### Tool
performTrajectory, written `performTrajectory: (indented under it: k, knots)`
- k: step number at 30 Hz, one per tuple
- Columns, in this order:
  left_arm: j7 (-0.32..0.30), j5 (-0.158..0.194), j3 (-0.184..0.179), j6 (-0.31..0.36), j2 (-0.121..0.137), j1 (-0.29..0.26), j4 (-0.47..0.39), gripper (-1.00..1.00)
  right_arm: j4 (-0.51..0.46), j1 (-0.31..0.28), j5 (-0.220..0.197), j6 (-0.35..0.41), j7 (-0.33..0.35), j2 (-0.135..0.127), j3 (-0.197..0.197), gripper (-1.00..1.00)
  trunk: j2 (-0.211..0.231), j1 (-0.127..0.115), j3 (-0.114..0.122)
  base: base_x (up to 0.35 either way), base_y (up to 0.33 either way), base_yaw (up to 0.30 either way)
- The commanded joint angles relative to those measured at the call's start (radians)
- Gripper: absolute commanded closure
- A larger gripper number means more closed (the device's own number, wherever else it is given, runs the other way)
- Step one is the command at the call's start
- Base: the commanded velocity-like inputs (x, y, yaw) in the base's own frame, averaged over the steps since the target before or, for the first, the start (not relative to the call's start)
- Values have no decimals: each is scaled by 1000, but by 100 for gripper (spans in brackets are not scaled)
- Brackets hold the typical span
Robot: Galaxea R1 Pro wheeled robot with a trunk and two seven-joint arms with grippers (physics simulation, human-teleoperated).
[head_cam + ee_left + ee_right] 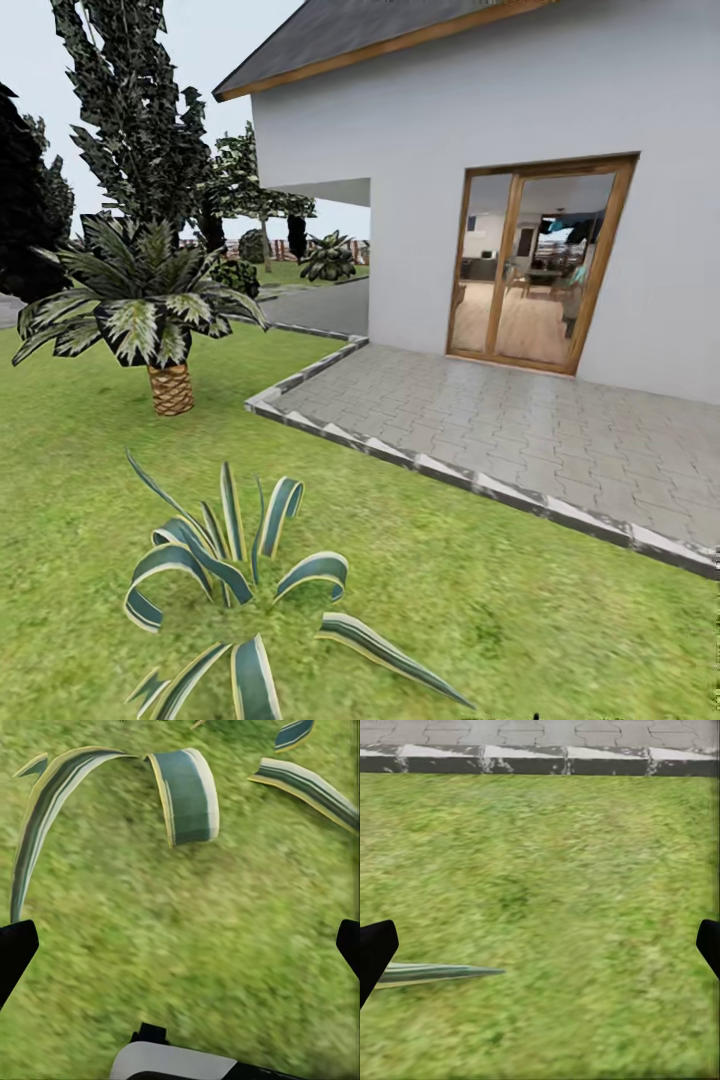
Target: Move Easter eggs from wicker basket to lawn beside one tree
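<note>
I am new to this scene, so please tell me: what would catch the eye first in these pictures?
The white house with its wood-framed glass door stands at the right, behind a grey paved patio. On the lawn, a striped-leaf plant is nearest, and a short palm stands further left.

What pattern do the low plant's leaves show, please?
Dark green with cream-edged stripes, clearest in the head view on the plant.

Striped plant (240, 590) cut off below
</note>
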Motion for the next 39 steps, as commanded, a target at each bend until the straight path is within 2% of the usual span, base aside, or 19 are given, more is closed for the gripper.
performTrajectory:
  k: [1, 7, 13, 39]
  knots:
    - [0, 2, 1, -3, 0, 0, 0, -100, 1, -1, 7, -2, 0, 1, -7, -100, -1, 0, 0, 0, 0, -208]
    - [0, 2, 1, -3, 2, 0, 0, -100, 1, -1, 9, -2, 1, 4, -6, -100, -1, 0, 1, 0, 16, -69]
    - [-4, 2, 1, -3, 5, 0, 0, -100, 1, -1, 9, -2, 1, 3, -7, -100, -1, 0, 2, -36, 208, -4]
    - [-5, 2, 1, -1, 6, 0, 0, -100, 1, -1, 9, 4, 0, 3, -7, -100, -1, 0, 2, -30, 30, 0]
